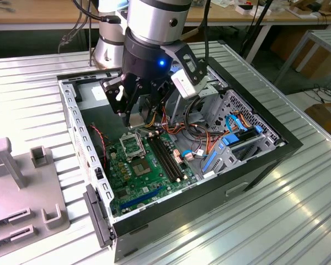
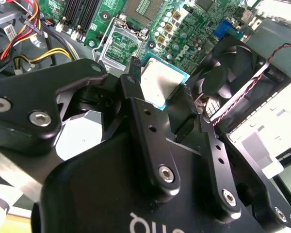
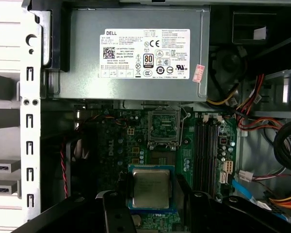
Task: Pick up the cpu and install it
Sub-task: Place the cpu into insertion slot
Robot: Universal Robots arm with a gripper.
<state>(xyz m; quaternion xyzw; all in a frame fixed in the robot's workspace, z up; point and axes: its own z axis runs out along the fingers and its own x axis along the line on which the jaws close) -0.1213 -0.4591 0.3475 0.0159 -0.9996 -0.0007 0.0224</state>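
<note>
Jaws clamped on opposite edges of the cpu [image 3: 150,188], held flat. In the exterior view, the empty CPU socket [image 1: 133,145] lies at six o'clock, apart.

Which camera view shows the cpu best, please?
The first wrist view: the cpu faces the camera flat, its whole metal top clear between the fingers of the gripper. The second wrist view shows it tilted, with the fingers covering its edges. The exterior view shows the gripper above the motherboard.
</note>
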